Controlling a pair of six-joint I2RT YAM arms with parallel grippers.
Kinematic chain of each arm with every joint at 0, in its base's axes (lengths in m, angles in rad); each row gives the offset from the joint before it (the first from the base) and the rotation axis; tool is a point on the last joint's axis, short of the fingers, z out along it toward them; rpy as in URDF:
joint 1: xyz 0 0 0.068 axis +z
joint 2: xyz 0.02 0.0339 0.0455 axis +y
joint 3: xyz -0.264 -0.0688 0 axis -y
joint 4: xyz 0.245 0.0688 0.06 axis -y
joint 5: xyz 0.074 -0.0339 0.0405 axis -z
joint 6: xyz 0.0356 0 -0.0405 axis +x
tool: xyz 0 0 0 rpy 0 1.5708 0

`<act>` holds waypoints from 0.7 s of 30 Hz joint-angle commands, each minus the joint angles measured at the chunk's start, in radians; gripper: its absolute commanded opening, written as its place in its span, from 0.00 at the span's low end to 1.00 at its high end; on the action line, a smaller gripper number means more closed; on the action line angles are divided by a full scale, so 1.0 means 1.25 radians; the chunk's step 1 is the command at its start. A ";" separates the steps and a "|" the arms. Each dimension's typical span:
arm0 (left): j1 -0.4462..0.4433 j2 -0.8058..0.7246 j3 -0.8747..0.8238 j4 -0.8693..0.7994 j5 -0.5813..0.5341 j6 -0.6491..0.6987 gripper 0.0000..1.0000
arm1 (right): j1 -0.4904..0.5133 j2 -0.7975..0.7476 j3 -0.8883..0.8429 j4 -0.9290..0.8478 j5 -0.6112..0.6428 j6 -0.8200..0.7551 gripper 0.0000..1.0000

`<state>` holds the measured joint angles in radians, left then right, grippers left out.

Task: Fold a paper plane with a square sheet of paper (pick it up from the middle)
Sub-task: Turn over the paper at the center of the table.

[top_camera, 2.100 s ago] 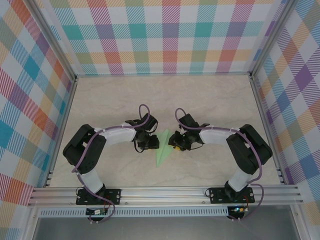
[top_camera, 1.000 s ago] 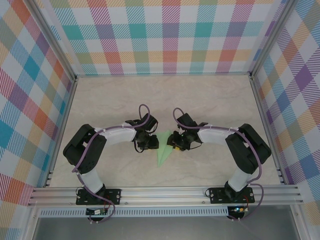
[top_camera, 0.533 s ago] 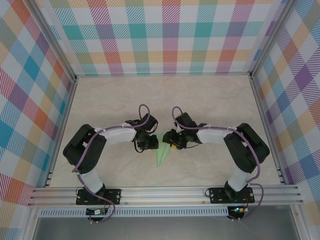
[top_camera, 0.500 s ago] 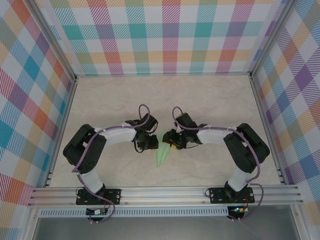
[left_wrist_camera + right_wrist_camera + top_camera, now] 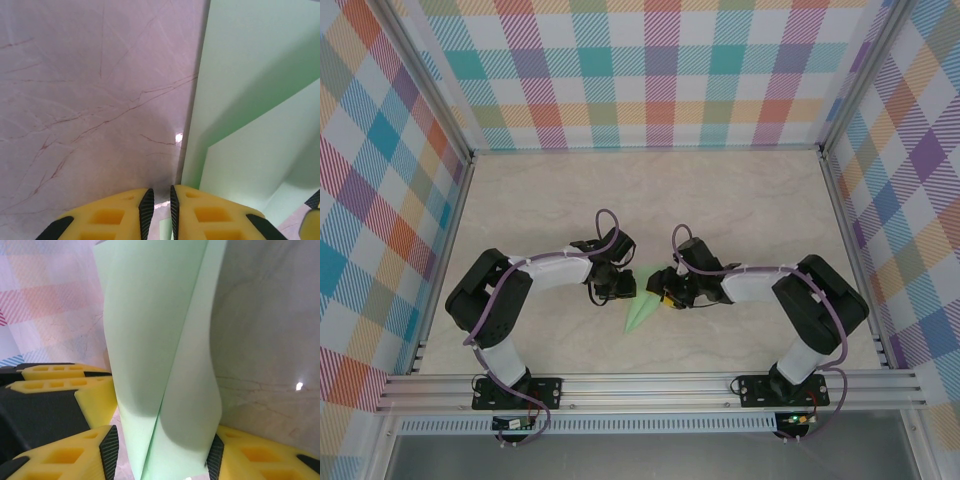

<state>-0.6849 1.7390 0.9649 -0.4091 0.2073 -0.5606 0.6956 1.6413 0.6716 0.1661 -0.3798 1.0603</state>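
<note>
The paper plane (image 5: 640,314) is a narrow pale green dart lying on the table between my two grippers, its tip pointing toward the near left. My left gripper (image 5: 623,290) sits at its upper left edge. In the left wrist view the left gripper (image 5: 160,192) is all but shut, with a thin slit between the pads. Its right finger rests over the edge of the paper (image 5: 250,75). My right gripper (image 5: 663,296) has the folded paper (image 5: 160,340) standing up between its wide-set jaws (image 5: 160,452), close to the right pad, with a small gap at the left pad. The left gripper's yellow fingers (image 5: 92,395) show just beyond.
The pale marble tabletop (image 5: 740,200) stretches far behind the grippers. Plaid walls (image 5: 650,70) and aluminium rails (image 5: 650,385) close in the workspace on all sides.
The right gripper has shifted slightly toward me and its jaws have widened around the paper. The plane's tip has swung a little to the left. The left arm has stayed put.
</note>
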 commanded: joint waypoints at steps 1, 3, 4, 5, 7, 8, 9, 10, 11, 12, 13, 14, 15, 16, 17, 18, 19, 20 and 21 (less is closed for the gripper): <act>-0.017 0.058 -0.041 0.027 -0.016 -0.008 0.21 | 0.006 -0.025 -0.010 0.063 -0.005 0.017 0.52; -0.017 0.057 -0.040 0.025 -0.018 -0.007 0.21 | 0.007 -0.035 -0.011 0.070 0.007 0.020 0.52; -0.017 0.057 -0.040 0.024 -0.019 -0.007 0.21 | 0.007 -0.040 -0.011 0.070 0.014 0.019 0.53; -0.017 0.055 -0.040 0.023 -0.019 -0.007 0.21 | 0.007 -0.045 -0.010 0.064 0.025 0.016 0.54; -0.017 0.054 -0.041 0.024 -0.019 -0.007 0.21 | 0.007 -0.045 0.000 0.037 0.043 0.005 0.56; -0.017 0.053 -0.042 0.024 -0.019 -0.007 0.21 | 0.007 -0.041 0.008 0.027 0.048 -0.005 0.56; -0.017 0.053 -0.041 0.025 -0.019 -0.007 0.21 | 0.006 -0.036 0.017 0.014 0.051 -0.011 0.57; -0.017 0.053 -0.040 0.025 -0.019 -0.008 0.21 | 0.004 -0.032 0.025 0.002 0.057 -0.015 0.57; -0.017 0.053 -0.040 0.024 -0.019 -0.008 0.21 | 0.003 -0.027 0.030 -0.006 0.061 -0.018 0.57; -0.017 0.053 -0.041 0.024 -0.019 -0.007 0.21 | 0.001 -0.024 0.035 -0.007 0.062 -0.022 0.57; -0.016 0.052 -0.041 0.024 -0.019 -0.008 0.21 | -0.002 -0.020 0.039 -0.007 0.062 -0.025 0.58; -0.017 0.052 -0.041 0.024 -0.019 -0.008 0.21 | -0.006 -0.016 0.043 -0.007 0.059 -0.030 0.58; -0.017 0.052 -0.041 0.024 -0.019 -0.008 0.21 | -0.012 -0.011 0.047 -0.010 0.056 -0.035 0.58; -0.017 0.052 -0.041 0.023 -0.019 -0.007 0.21 | -0.019 -0.007 0.053 -0.014 0.053 -0.041 0.58; -0.016 0.051 -0.041 0.023 -0.019 -0.006 0.21 | -0.024 -0.004 0.057 -0.013 0.048 -0.046 0.58; -0.016 0.051 -0.042 0.023 -0.019 -0.007 0.21 | -0.029 0.001 0.063 -0.010 0.036 -0.053 0.58; -0.017 0.050 -0.041 0.023 -0.019 -0.006 0.21 | -0.034 0.010 0.071 -0.012 0.020 -0.057 0.58; -0.017 0.050 -0.042 0.023 -0.019 -0.008 0.21 | -0.036 0.016 0.075 -0.010 0.013 -0.058 0.58; -0.016 0.051 -0.041 0.023 -0.019 -0.008 0.21 | -0.035 0.021 0.077 -0.005 0.007 -0.056 0.58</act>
<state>-0.6849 1.7386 0.9649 -0.4091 0.2070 -0.5606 0.6601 1.6405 0.7383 0.1608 -0.3351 1.0237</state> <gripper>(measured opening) 0.213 0.580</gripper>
